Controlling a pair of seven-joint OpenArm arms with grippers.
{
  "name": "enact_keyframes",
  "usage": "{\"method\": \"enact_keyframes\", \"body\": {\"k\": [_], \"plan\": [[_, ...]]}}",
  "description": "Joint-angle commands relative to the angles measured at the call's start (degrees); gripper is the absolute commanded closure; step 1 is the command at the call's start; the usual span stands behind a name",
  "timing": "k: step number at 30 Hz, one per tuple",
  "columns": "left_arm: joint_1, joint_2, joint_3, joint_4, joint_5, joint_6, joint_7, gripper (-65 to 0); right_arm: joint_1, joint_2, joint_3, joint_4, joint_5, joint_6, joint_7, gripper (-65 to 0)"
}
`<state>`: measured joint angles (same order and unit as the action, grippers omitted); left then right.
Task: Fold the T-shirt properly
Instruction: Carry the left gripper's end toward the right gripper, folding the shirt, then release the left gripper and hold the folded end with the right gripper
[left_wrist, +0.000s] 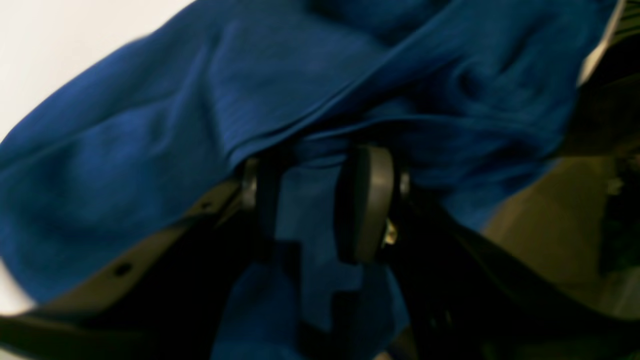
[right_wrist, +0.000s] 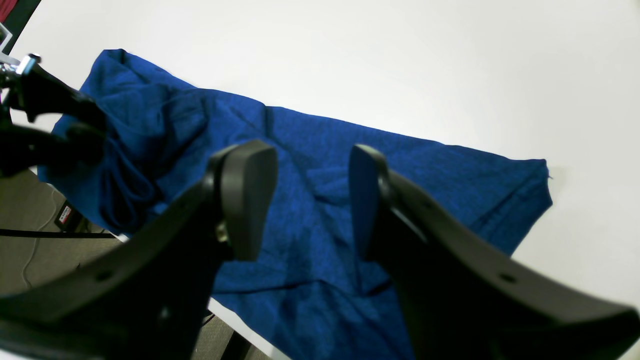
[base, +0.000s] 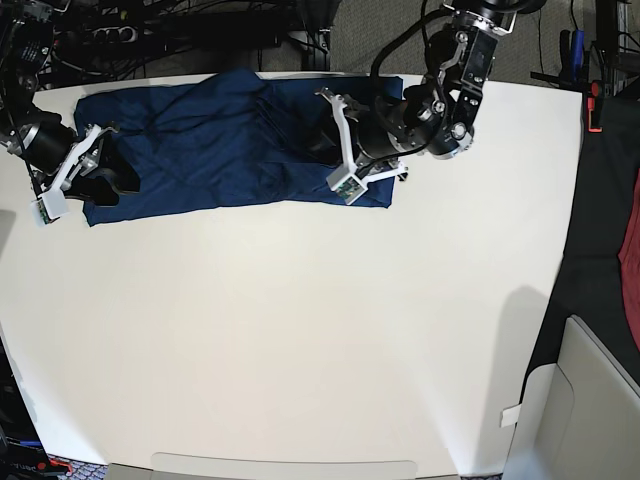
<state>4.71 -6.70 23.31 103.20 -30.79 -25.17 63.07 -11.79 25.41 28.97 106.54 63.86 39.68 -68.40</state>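
Observation:
The dark blue T-shirt (base: 200, 150) lies spread along the far edge of the white table (base: 300, 330). My left gripper (left_wrist: 312, 200) is part open at a bunched fold of the T-shirt (left_wrist: 150, 150), and the cloth drapes around its fingers. In the base view it (base: 322, 135) sits at the shirt's right part. My right gripper (right_wrist: 310, 200) is open and empty, hovering well above the T-shirt (right_wrist: 450, 175). In the base view it (base: 118, 182) is at the shirt's left end.
A red cloth (base: 630, 230) hangs off the table at the right. A grey box-like object (base: 590, 400) stands at the lower right. Cables and dark gear (base: 150, 30) lie beyond the far edge. The left arm (right_wrist: 50, 125) shows in the right wrist view.

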Motion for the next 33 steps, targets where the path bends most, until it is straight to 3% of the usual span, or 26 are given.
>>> {"method": "enact_keyframes", "body": {"k": [1, 7, 12, 13, 18, 23, 28, 33], "plan": [[-1.5, 1.47, 0.12, 1.11, -1.17, -0.28, -0.96, -21.1, 0.5, 0.92, 0.52, 0.84, 1.33, 0.32, 1.19, -25.3], [-3.08, 6.57, 0.56, 0.93, -1.17, -0.28, -0.96, -21.1, 0.14, 0.92, 0.52, 0.84, 1.33, 0.32, 1.19, -25.3], [-3.96, 7.53, 1.79, 0.23, -1.08, -0.28, -1.05, -21.1, -0.03, 1.01, 0.52, 0.84, 1.24, 0.32, 1.19, -25.3], [-3.96, 7.18, 1.61, 0.41, -1.08, -0.28, -1.05, -21.1, -0.12, 1.36, 0.52, 0.76, 1.16, 0.32, 1.19, -25.3], [-2.82, -1.26, -6.39, 7.26, -1.43, -0.28, -0.52, -21.1, -1.7, 3.12, 3.42, 0.76, -1.92, 0.32, 1.19, -25.4], [3.42, -8.47, -12.1, 11.92, -1.43, -0.28, -0.96, -21.1, -1.44, 3.82, 5.09, 0.49, -10.36, 0.32, 1.1, -26.0], [7.11, -9.61, -15.0, 11.57, -1.43, -0.28, -1.13, -21.1, 1.2, 3.65, 5.01, -0.48, -21.79, 0.32, 0.93, -35.1], [7.55, -9.43, -15.27, 11.57, -1.43, -0.37, -1.13, -21.1, 6.82, 3.56, 5.01, -6.28, -24.78, 0.32, -3.55, -35.8]]}}
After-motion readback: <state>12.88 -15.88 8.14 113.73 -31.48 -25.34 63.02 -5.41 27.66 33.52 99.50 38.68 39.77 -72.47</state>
